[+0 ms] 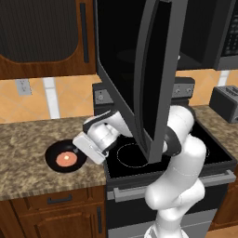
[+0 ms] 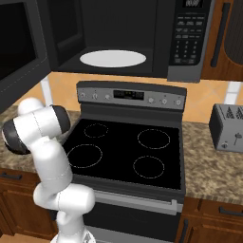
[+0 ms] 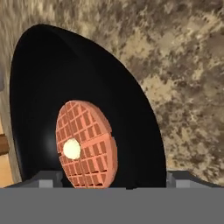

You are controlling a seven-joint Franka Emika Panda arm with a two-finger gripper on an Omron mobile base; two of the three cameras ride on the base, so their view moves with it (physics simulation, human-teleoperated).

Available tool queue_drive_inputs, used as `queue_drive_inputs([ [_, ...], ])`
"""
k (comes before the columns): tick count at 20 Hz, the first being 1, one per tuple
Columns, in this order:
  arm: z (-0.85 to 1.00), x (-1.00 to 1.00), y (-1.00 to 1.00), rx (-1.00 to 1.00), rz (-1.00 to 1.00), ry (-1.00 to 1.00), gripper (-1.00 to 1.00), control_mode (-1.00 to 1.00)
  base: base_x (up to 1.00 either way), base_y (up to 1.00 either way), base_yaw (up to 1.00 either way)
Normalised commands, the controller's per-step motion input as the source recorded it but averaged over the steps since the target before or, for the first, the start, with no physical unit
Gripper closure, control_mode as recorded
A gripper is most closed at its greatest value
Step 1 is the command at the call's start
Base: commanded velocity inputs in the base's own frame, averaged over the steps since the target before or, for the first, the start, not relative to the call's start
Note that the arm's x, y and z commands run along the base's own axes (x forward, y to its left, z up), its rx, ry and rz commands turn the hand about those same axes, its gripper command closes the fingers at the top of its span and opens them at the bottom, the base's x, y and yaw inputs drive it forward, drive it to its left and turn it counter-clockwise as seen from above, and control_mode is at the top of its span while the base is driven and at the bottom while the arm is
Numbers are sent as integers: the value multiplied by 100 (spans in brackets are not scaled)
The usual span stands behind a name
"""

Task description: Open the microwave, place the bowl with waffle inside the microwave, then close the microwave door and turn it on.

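— Where do we see the bowl (image 1: 65, 158) right now?

— On the speckled counter (image 1: 28, 153), left of the stove (image 1: 186, 153), near the front edge. It sits upright, its round opening facing up, and the waffle (image 1: 66, 159) lies flat in its middle. Being round, neither has a long axis we can name.

— And the gripper (image 1: 80, 149)?

— At the bowl's right rim, low over it. In the hand view only the two fingertips (image 3: 49, 178) poke up from the bottom, one on each side of the waffle, wide apart. We cannot tell whether they touch the rim, and we would not call it a grip.

— What is hard to make out?

— The microwave door (image 1: 153, 69) hangs swung open toward us and covers much of the arm and the stove's back panel in the left view. The microwave (image 2: 118, 38) is cut off at the top, though its white turntable plate (image 2: 112, 58) shows. The toaster (image 2: 228, 127) is cropped at the right edge.
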Motion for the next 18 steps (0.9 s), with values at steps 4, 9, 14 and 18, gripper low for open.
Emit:
queue_drive_inputs([
  [4,-5,0,2,0,0,8,100,-100,0,0,0],
  [9,31,-17,-41,0,1,0,100,-100,0,0,0],
  [14,83,-20,-96,0,0,0,100,-100,0,0,0],
  [18,99,-6,-100,-3,0,0,100,-100,0,0,0],
])
